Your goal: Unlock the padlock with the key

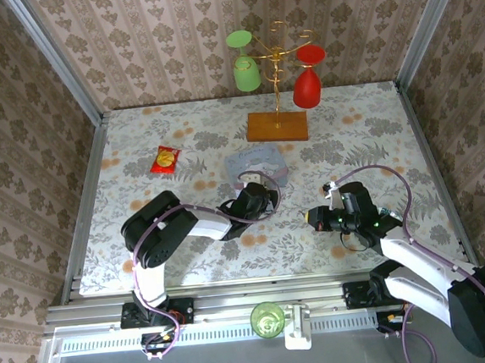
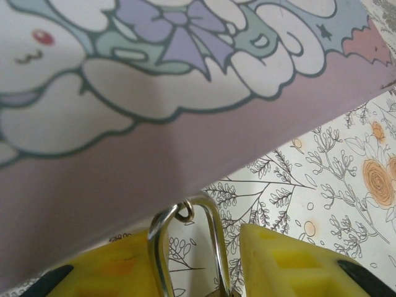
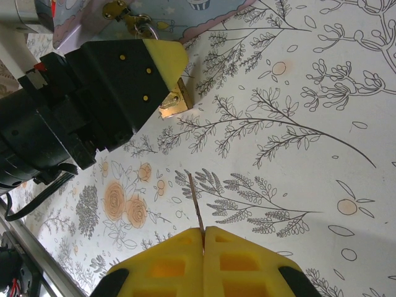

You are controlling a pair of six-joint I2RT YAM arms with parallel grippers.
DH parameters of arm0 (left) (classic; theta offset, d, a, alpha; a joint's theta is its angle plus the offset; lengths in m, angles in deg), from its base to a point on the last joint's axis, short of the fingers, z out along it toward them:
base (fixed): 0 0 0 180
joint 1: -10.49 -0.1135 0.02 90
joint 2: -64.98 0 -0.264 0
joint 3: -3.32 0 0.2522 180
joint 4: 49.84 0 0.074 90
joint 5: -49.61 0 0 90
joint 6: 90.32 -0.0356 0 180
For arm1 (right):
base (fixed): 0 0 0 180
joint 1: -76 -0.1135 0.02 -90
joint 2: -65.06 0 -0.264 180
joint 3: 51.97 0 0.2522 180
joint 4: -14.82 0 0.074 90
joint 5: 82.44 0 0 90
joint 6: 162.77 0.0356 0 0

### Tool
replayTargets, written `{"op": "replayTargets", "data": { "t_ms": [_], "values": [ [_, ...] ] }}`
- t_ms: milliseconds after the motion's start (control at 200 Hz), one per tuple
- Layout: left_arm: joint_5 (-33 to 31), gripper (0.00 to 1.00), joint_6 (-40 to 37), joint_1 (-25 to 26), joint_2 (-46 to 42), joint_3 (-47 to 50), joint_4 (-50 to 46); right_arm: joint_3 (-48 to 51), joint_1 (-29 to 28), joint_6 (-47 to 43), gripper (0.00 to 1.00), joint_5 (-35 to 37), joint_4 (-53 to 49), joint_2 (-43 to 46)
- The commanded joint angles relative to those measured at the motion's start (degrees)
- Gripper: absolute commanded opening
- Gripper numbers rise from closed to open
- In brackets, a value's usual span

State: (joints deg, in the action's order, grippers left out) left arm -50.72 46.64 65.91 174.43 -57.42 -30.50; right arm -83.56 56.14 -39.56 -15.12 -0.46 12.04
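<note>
A pale blue and lilac cartoon tin (image 1: 256, 163) (image 2: 154, 93) lies mid-table. The padlock (image 3: 175, 102), small and brass, hangs by its silver shackle (image 2: 213, 241) from a little ring on the tin's edge. My left gripper (image 1: 257, 199) (image 2: 195, 235) reaches up to the tin, with a yellow finger on either side of the padlock. One finger lies against the shackle and the other stands a sliver off it. To the right, my right gripper (image 1: 314, 218) (image 3: 203, 232) is shut on the key (image 3: 197, 204). The key's thin blade sticks out toward the padlock, a short way from it.
A red-and-yellow snack packet (image 1: 166, 158) lies at the left. At the back a wooden-based stand (image 1: 277, 126) carries a green glass (image 1: 245, 66) and a red glass (image 1: 306, 82). A green cup (image 1: 268, 319) sits on the front rail between the arm bases.
</note>
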Motion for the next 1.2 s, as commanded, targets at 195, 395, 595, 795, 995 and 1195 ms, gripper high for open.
{"op": "replayTargets", "data": {
  "t_ms": [195,395,595,795,995,1195],
  "values": [
    [0.4,0.25,2.6,2.0,-0.6,1.4,1.4,0.4,0.3,0.4,0.00,-0.7,1.5,-0.8],
    [1.1,0.19,3.6,1.5,1.1,1.5,2.9,0.4,0.3,0.7,0.00,-1.1,1.7,-0.9],
    [1.6,0.12,3.2,0.8,0.8,1.4,2.8,1.5,0.2,3.2,0.00,-2.6,5.8,-2.9],
    [2.0,0.04,3.5,0.3,0.0,1.7,2.8,1.4,0.1,4.6,0.00,-3.3,10.1,-7.1],
    [0.2,0.00,8.8,0.6,-1.6,4.3,7.1,1.3,-1.7,7.0,0.00,-2.8,14.2,-10.1],
    [-2.8,0.11,5.3,1.3,-3.4,-1.0,-3.3,1.7,-1.9,8.9,0.00,-2.3,19.0,-15.1]
  ]
}}
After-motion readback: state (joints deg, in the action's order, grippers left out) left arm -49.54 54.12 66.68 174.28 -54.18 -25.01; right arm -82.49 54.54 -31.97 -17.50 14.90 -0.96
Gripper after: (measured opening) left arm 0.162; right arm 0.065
